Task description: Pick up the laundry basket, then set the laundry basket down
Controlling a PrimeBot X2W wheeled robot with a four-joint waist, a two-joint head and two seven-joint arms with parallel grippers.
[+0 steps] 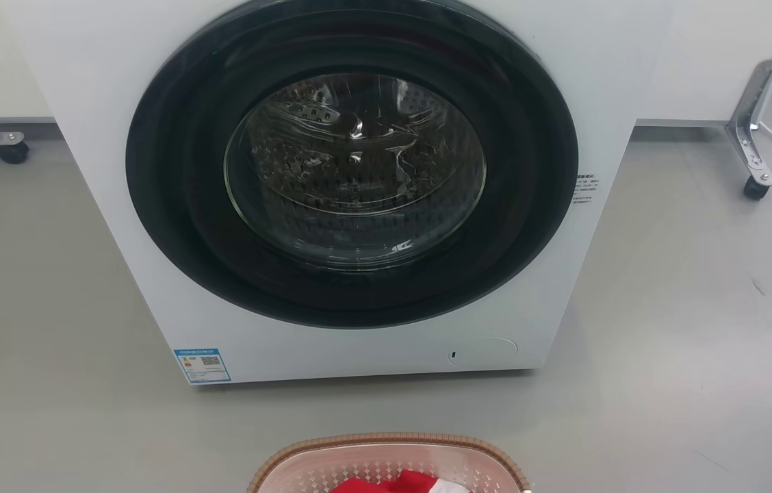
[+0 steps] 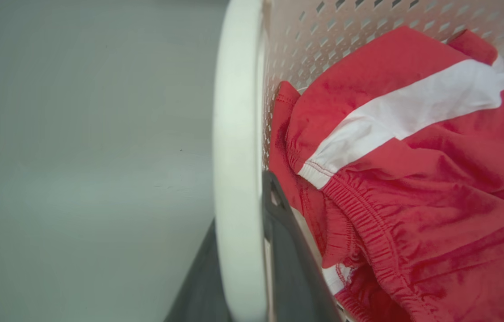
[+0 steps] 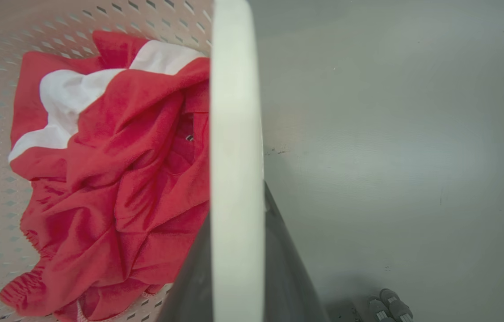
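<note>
- Left gripper (image 2: 241, 201) clamps the laundry basket (image 1: 386, 442) by its white left handle (image 2: 237, 112), one dark finger on each side.
- Right gripper (image 3: 236, 201) pinches the white right handle (image 3: 236, 112) likewise.
- Basket is over the grey floor (image 1: 701, 329), near the washing machine (image 1: 153, 308), with a red-and-white garment (image 2: 413, 188) inside.

Laundry area, front-load washing machine (image 1: 358, 192), grey floor (image 1: 687, 308), castered frame (image 1: 750, 130)

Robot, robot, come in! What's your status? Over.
Left gripper, right gripper clamped on white handles. Laundry basket holds red-and-white garment. Washing machine ahead, door shut.
</note>
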